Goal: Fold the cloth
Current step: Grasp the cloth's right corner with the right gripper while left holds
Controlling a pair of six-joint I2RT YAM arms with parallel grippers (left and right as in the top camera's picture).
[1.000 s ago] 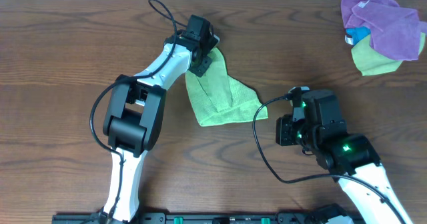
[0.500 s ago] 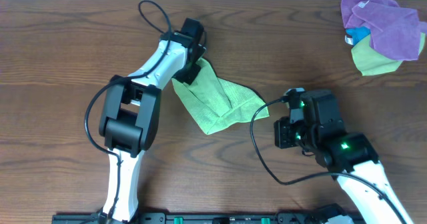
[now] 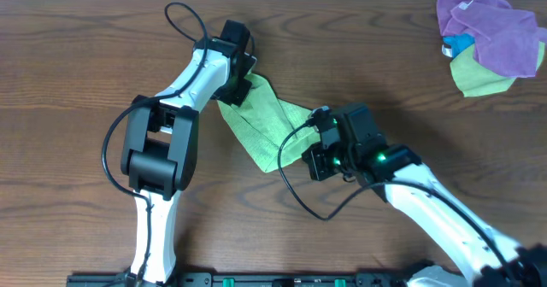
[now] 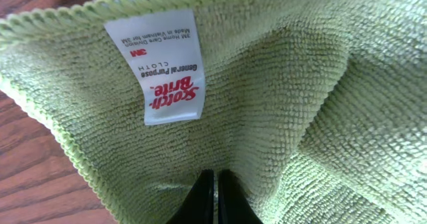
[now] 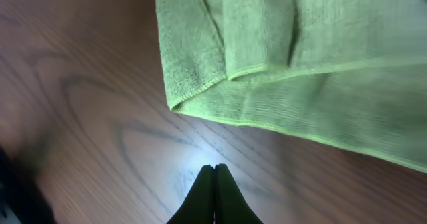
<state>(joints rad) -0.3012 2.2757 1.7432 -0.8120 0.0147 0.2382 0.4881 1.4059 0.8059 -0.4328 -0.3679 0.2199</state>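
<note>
The cloth (image 3: 272, 126) is a light lime-green towel lying crumpled and partly doubled over on the brown table (image 3: 77, 82). My left gripper (image 3: 241, 93) is at its back left end, shut on a pinch of the fabric. In the left wrist view the cloth (image 4: 313, 97) fills the picture, its white tag (image 4: 167, 67) lies just ahead, and the left gripper (image 4: 215, 175) has fabric bunched around its tips. My right gripper (image 3: 313, 157) hovers at the cloth's right side. In the right wrist view the right gripper (image 5: 214, 166) is shut on nothing over bare wood, just short of the cloth's (image 5: 300, 71) folded edge.
A purple cloth (image 3: 491, 32) lies bunched on a yellower green cloth (image 3: 479, 80) with a small blue thing (image 3: 459, 45) at the back right corner. Black cables loop from both arms over the table.
The left gripper has dragged the cloth to the left and a little to the front. The right arm has swung left, from well clear of the cloth to right beside its right edge.
</note>
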